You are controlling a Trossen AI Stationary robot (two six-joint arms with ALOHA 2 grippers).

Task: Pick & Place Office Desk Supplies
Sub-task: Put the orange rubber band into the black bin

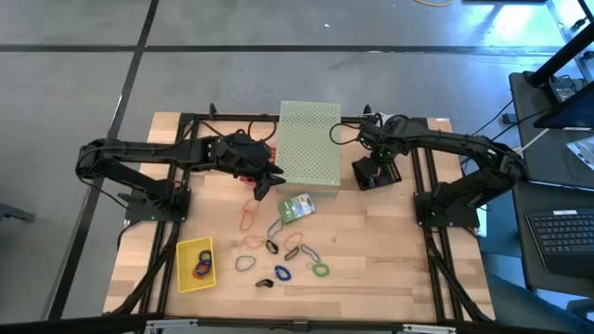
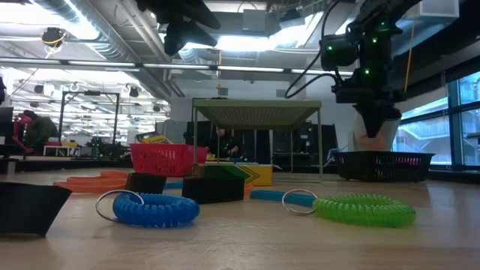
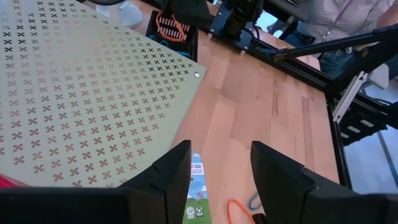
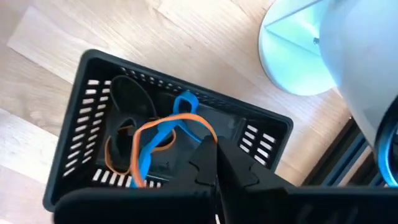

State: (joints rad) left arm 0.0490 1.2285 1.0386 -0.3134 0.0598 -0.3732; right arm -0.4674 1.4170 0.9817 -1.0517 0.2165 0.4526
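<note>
Rubber-band loops, among them an orange, a blue and a green one, lie flat on the wooden table with small black clips. A yellow-and-green card box lies beside them. My left gripper hovers open above the card box, next to the large pale green perforated stand. My right gripper is shut and points down over the black basket. A blue band lies inside the basket, and an orange band is pinched between the fingers.
A yellow tray holding bands sits near the table's front left. A red basket stands under my left arm, by the perforated stand. A pale round base stands beside the black basket. Bare wood lies to the front right.
</note>
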